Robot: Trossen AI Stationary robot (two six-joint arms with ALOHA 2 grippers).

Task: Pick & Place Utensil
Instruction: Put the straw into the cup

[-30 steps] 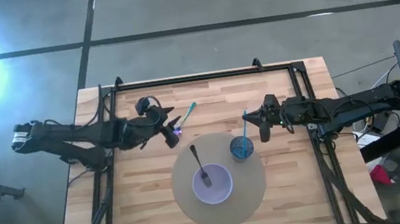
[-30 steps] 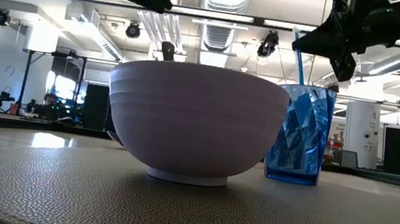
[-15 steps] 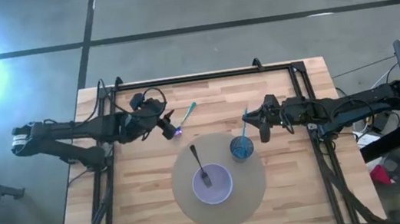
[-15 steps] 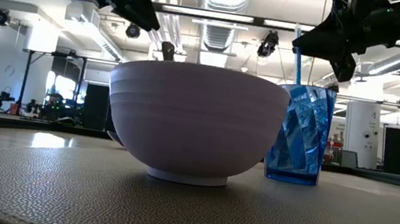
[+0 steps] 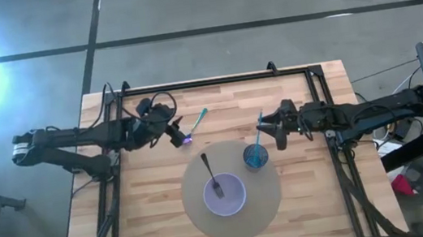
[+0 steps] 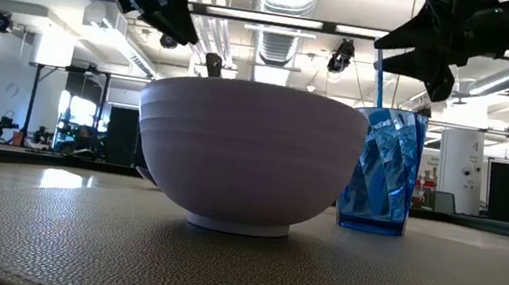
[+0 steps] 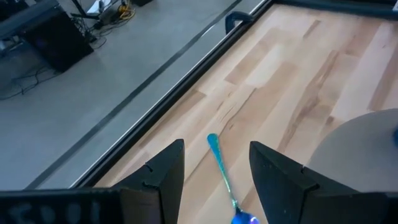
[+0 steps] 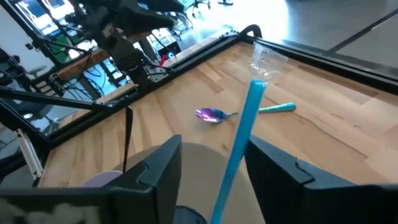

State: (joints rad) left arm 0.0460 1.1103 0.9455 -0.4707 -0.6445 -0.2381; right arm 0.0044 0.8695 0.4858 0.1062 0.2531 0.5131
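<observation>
A spoon (image 5: 197, 124) with a teal handle and a purple bowl lies flat on the wooden table (image 5: 160, 223). My left gripper (image 5: 179, 132) hovers open just left of it; in the left wrist view the spoon (image 7: 222, 177) shows ahead between the fingers. A blue-handled utensil (image 5: 258, 133) stands tilted in a blue cup (image 5: 256, 157) on a round grey mat (image 5: 267, 201). My right gripper (image 5: 272, 133) stands open about its handle (image 8: 244, 134), whose clear end (image 8: 267, 59) points up. A lilac bowl (image 5: 224, 195) holds a black fork (image 5: 210, 174). My right gripper has its fingers spread on either side of the blue utensil's handle (image 6: 379, 78), level, from the table's right. Whether one finger (image 8: 280, 174) still touches the handle, I cannot tell. The utensil leans with its lower end in the cup.
A black frame rail (image 5: 215, 79) runs along the table's far edge. The bowl and cup stand close together on the mat, between the two arms. Bare wood lies left of the mat (image 5: 149, 200) and along the near edge.
My right gripper has opened and let go of the blue utensil, which stays leaning in the cup. My left gripper has swung a little toward the table's far edge and tipped downward, staying open.
</observation>
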